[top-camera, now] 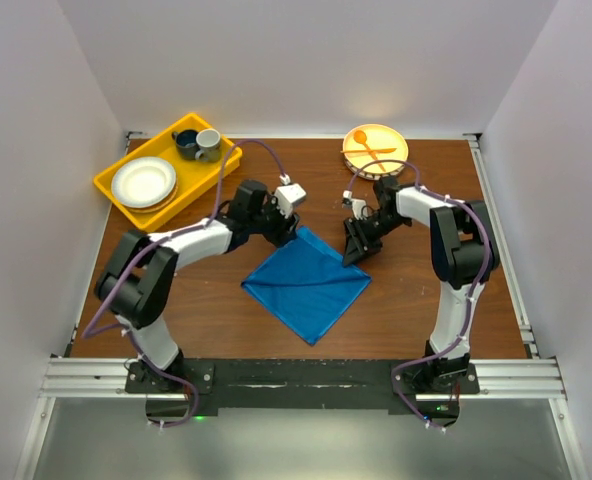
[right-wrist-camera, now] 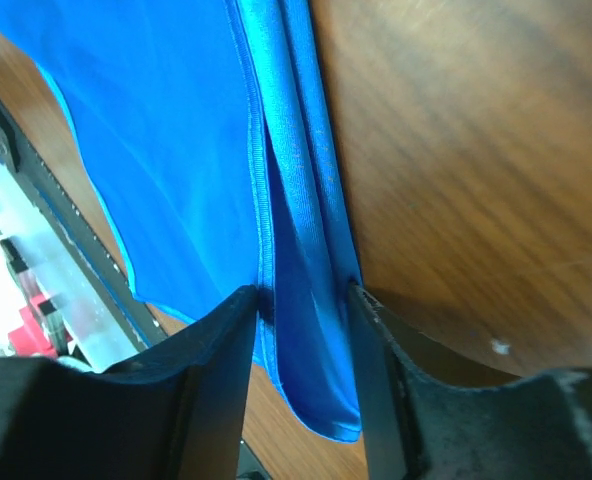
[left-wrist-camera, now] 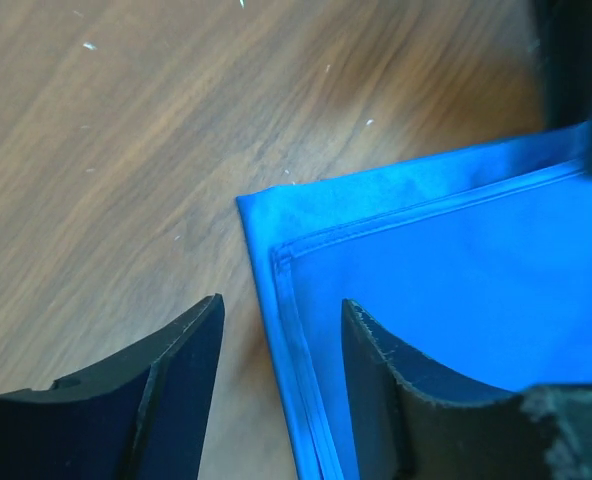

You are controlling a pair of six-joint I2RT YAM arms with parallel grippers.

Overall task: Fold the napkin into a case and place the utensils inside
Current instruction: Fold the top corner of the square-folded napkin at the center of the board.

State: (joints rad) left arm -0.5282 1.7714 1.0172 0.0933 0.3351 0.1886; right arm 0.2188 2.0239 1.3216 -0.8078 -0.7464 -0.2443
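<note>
The bright blue square cloth napkin (top-camera: 308, 283) lies mid-table, doubled into 2 layers, not yet a narrow case. The left gripper (left-wrist-camera: 281, 325) straddles its far corner, released; the right gripper (right-wrist-camera: 299, 300) is closing around its far-right edge. No utensils are inside.

A yellow tray (top-camera: 208, 172) holds white plates (top-camera: 143, 182), a mug (top-camera: 187, 143) and a cup (top-camera: 208, 143). An orange spoon (top-camera: 362, 138) and fork (top-camera: 372, 152) lie on a yellow plate (top-camera: 396, 148).
</note>
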